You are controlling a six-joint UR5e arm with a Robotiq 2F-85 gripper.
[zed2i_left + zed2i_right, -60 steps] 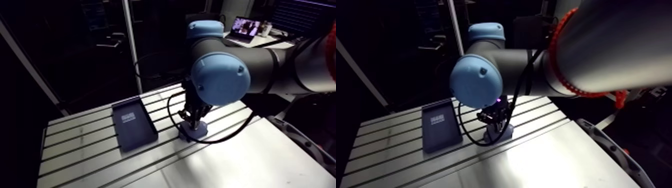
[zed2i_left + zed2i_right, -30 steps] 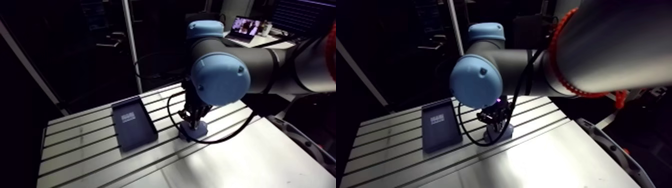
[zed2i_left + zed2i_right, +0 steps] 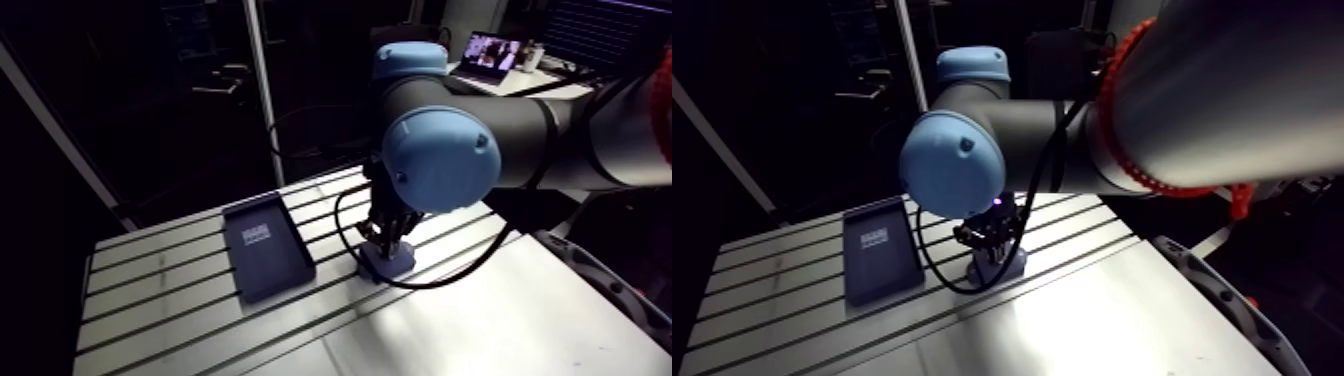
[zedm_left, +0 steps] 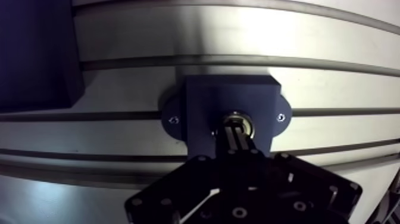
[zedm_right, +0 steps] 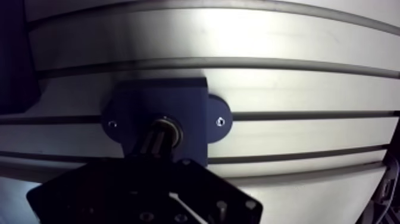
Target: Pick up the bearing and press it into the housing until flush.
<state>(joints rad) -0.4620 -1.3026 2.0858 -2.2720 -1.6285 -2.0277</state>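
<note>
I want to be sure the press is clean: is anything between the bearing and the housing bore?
Nothing visible. The bearing sits at the bore of the housing, with the gripper right on top of it, fingers shut. The dark tray lies off to one side, apart from the housing.

You have the housing (image 4: 208,101), a dark blue block with a rounded ear and a small screw hole on each side, lying flat on the slotted table (image 4: 178,47) across one of its grooves. The bearing (image 4: 245,122), a small shiny metal ring, sits in the block's round bore; you cannot tell its depth.
</note>
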